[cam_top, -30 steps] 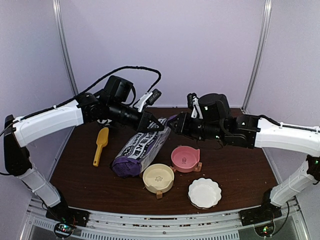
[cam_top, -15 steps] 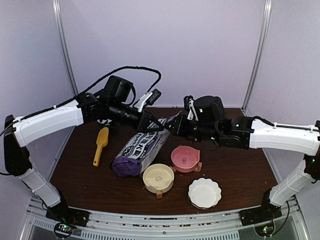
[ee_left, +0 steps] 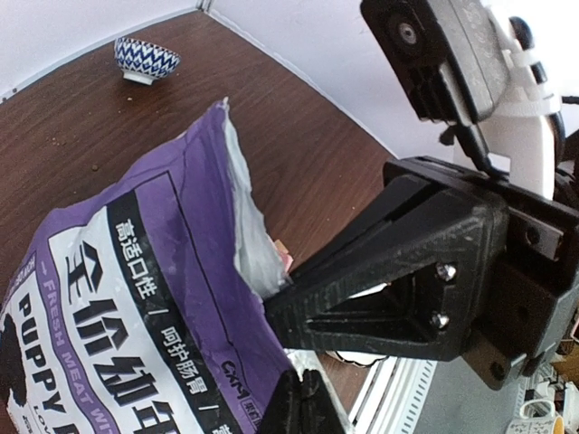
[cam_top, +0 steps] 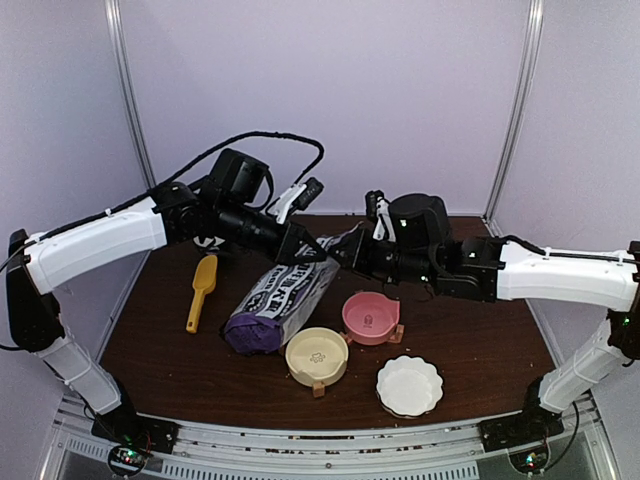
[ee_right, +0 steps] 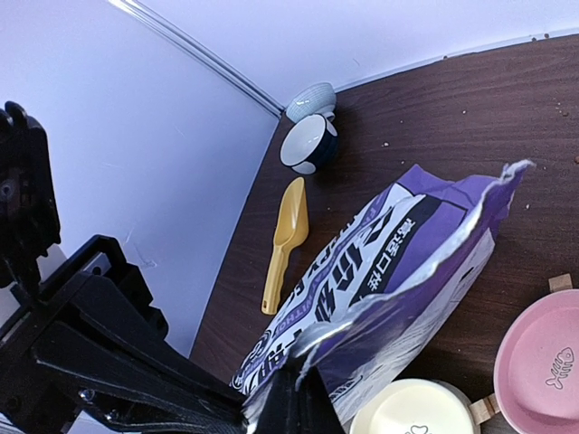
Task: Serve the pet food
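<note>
2 clenched on purple bag's [cam_top: 280, 300] rim, left tool [ee_left: 280, 351], right tool [ee_right: 291, 384], kibble hidden.

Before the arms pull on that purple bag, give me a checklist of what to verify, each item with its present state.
1. Left fingers shut on the top edge of the bag: ok.
2. Right fingers shut on the bag's top edge as well: ok.
3. Bag top still sealed, not yet torn open: ok.
4. Pet food ready inside: cannot tell, no kibble shows in any view.
5. Pink bowl, cream bowl and white dish empty, in front of the bag: ok.
6. Yellow scoop lying free on the table, left of the bag: ok.
</note>
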`<state>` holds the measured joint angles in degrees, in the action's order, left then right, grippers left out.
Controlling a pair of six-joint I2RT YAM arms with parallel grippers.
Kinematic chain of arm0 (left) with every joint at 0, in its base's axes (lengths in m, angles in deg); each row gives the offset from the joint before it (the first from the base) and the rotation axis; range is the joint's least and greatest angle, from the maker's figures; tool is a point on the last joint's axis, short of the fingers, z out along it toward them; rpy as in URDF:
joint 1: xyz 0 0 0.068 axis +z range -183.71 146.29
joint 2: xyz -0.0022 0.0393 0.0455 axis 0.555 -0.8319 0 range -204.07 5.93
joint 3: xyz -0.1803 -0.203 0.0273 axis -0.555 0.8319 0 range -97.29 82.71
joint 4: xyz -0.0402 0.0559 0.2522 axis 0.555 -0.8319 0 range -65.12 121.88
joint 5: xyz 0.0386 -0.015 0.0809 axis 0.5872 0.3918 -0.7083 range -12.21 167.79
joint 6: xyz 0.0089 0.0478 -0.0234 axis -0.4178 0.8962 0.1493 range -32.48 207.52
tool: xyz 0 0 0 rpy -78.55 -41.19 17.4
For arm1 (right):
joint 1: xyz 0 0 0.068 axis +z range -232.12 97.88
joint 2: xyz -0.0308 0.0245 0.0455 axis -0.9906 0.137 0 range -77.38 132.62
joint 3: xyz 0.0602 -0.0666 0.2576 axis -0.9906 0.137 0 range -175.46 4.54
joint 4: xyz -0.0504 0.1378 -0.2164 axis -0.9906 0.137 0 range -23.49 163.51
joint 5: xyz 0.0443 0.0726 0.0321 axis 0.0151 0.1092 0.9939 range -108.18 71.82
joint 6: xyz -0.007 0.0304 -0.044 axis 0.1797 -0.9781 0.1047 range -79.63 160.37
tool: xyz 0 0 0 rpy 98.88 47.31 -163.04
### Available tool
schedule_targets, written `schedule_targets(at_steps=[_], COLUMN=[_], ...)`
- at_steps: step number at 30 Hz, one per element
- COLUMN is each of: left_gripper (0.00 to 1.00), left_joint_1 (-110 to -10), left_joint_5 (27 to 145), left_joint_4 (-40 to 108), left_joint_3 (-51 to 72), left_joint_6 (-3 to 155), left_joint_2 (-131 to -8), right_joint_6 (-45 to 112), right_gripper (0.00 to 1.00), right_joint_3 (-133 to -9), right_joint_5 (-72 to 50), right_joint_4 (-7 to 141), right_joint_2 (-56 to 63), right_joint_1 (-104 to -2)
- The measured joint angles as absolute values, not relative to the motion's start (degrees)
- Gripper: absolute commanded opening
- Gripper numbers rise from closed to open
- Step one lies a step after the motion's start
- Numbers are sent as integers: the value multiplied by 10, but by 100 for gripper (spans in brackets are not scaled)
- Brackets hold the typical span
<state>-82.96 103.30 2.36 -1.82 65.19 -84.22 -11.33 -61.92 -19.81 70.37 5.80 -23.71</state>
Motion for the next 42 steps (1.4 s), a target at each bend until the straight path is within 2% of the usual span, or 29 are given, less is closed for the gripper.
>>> schedule_targets(at_steps=[5, 13, 15, 19, 20, 33, 42], left_gripper=[23, 30, 26, 2, 0, 0, 0], left_joint_1=[-833, -833, -833, -833, -833, -835, -850], left_joint_5=[1007, 999, 1001, 1011, 1013, 1008, 974], left_joint_4=[-14, -48, -54, -57, -57, -61, -45], left_joint_3=[-56, -83, -88, -89, -90, -91, -83], left_joint_6=[654, 653, 653, 649, 648, 644, 644], left_joint_2=[-857, -886, -891, -892, -892, -892, -888], right_joint_6=[-102, -86, -82, -76, -75, -50, -44], right_gripper=[0, 0, 0, 0, 0, 0, 0], right_joint_3=[-612, -611, -610, -609, -609, -608, -647], right_joint_5=[-197, -197, -197, -197, -197, -200, -235], right_joint_4=[690, 687, 688, 688, 689, 698, 778], right_joint_2=[58, 58, 58, 58, 58, 57, 60], right_joint_1=[-237, -237, -237, -237, -237, -236, -230])
